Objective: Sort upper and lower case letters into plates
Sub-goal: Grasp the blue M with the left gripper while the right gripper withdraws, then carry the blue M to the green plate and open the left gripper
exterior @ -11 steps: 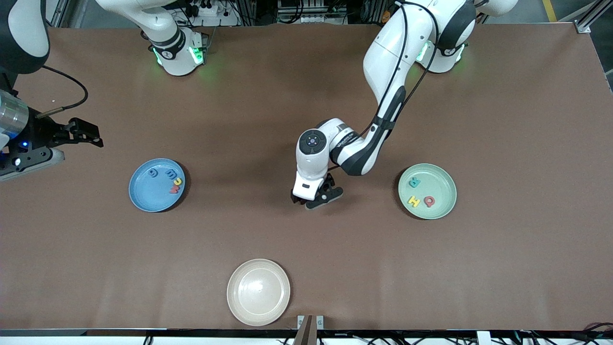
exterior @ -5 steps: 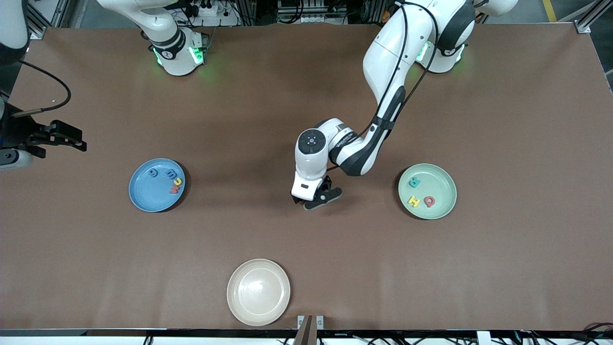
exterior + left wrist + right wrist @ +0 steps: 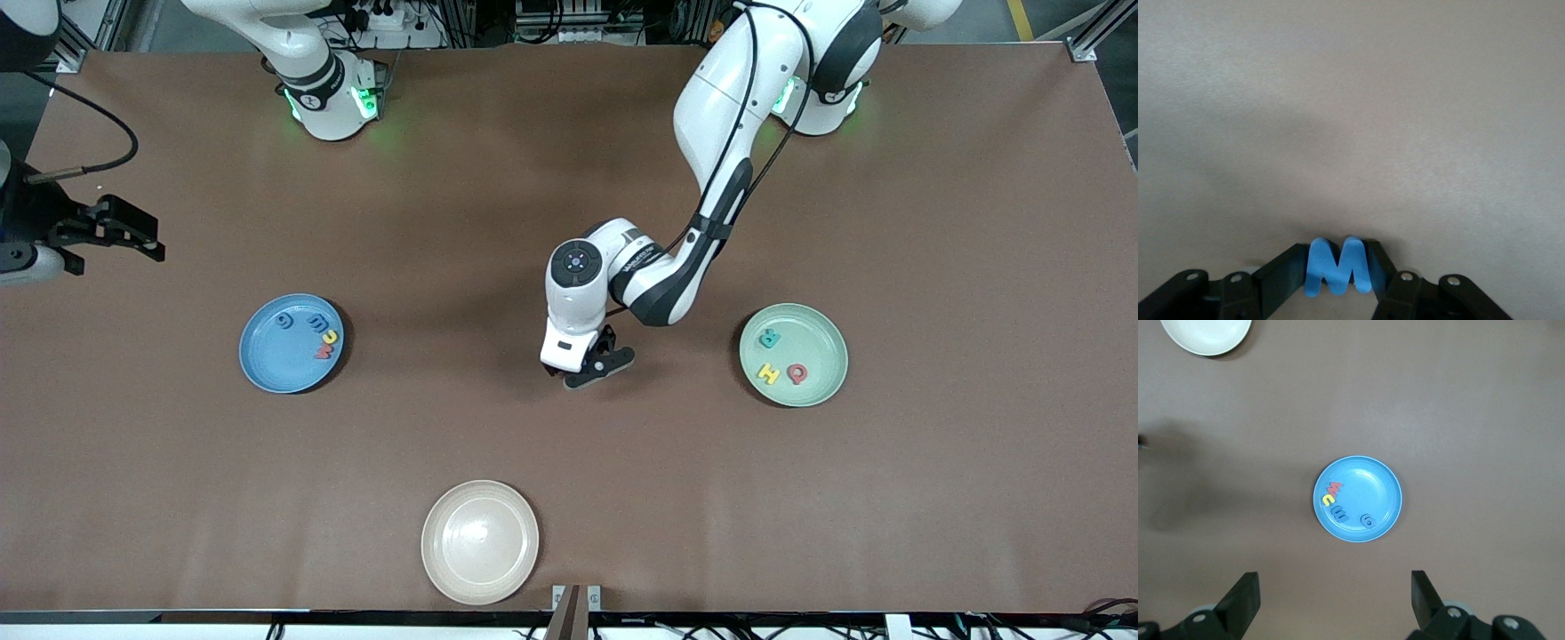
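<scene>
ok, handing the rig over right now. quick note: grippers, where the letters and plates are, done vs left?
Left gripper: shut on the blue W, low over the bare table between the two sorting plates.
Right gripper: open, empty, waiting at the right arm's end of the table.
Blue plate: four letters, g, m, u, k.
Pale green plate: R, H, Q.
Cream plate: nearest the front camera, holds nothing.
Done: seven letters sorted.
Left: carry the W to the pale green plate and release it.
</scene>
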Controlling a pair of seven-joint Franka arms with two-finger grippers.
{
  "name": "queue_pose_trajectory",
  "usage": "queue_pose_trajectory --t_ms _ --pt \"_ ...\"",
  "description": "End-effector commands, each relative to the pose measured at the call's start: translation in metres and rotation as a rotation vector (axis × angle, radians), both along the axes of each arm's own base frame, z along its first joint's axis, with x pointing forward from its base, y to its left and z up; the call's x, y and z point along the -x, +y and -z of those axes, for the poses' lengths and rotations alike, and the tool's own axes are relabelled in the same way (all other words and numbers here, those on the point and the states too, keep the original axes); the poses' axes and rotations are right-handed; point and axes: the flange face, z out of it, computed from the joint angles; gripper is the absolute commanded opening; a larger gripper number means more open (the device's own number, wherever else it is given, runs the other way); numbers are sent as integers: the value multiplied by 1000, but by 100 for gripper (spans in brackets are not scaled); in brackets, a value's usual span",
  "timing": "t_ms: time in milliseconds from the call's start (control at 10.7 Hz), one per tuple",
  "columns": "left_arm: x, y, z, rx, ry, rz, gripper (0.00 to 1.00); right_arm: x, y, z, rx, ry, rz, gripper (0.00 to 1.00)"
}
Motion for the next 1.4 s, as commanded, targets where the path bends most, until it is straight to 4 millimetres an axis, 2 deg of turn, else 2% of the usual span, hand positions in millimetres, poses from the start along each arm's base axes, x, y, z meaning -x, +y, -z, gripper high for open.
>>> queue_pose_trajectory --t_ms 0,280,374,654,934,1308 --pt "4 4 4 -13 77 1 8 13 -4 0 3 -19 20 100" --pt "-10 17 -25 9 93 -26 6 13 4 -1 5 -43 43 100" --pt "-12 19 -33 20 109 -26 6 11 4 0 -3 -39 146 100" --pt "-17 26 -46 17 119 -20 6 11 5 -4 1 -47 188 100" --pt "-36 69 -79 -15 202 63 1 21 4 -6 8 3 193 100" --pt "-74 166 -90 -70 324 193 3 22 9 -20 -5 -26 176 100"
